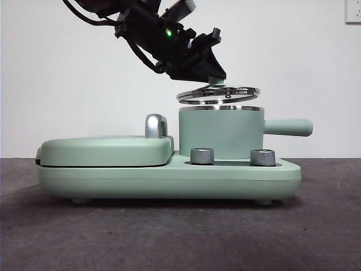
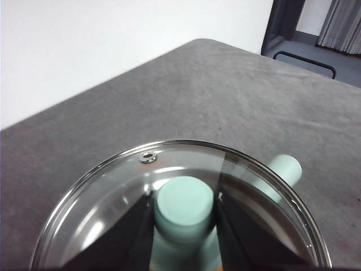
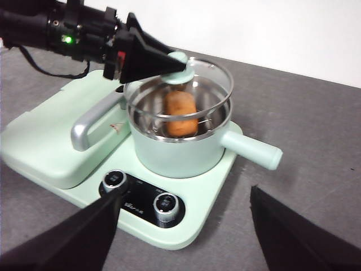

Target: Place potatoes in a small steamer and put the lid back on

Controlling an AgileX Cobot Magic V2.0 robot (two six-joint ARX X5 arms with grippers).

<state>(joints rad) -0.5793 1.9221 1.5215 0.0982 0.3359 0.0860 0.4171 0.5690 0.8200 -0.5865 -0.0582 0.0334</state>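
Item, front view, near to far: two knurled steel control knobs [image 1: 202, 156] at lower centre, set in the smooth mint-green appliance base [image 1: 169, 180] on a dark, matte table [image 1: 169, 243]. Behind them, centre frame, the small steamer [image 1: 220, 135], a cylindrical pot with steel rim and straight side handle pointing right; to its left the flat hinged griddle cover [image 1: 104, 149] with a chrome handle. The potato [image 3: 180, 113], orange-brown, smooth and rounded, already lies inside the pot. Just above the rim, tilted and not yet touching, hangs the lid [image 1: 217, 94], clear glass with a shiny steel edge. The left gripper [image 1: 210, 76], entering from upper left, is clenched on the lid's mint-green knob. The right gripper [image 3: 183, 226] waits with jaws spread, holding nothing. Risk, as judged: the tilt could land one edge first, so the lid seats crooked or slides off the rim on release.
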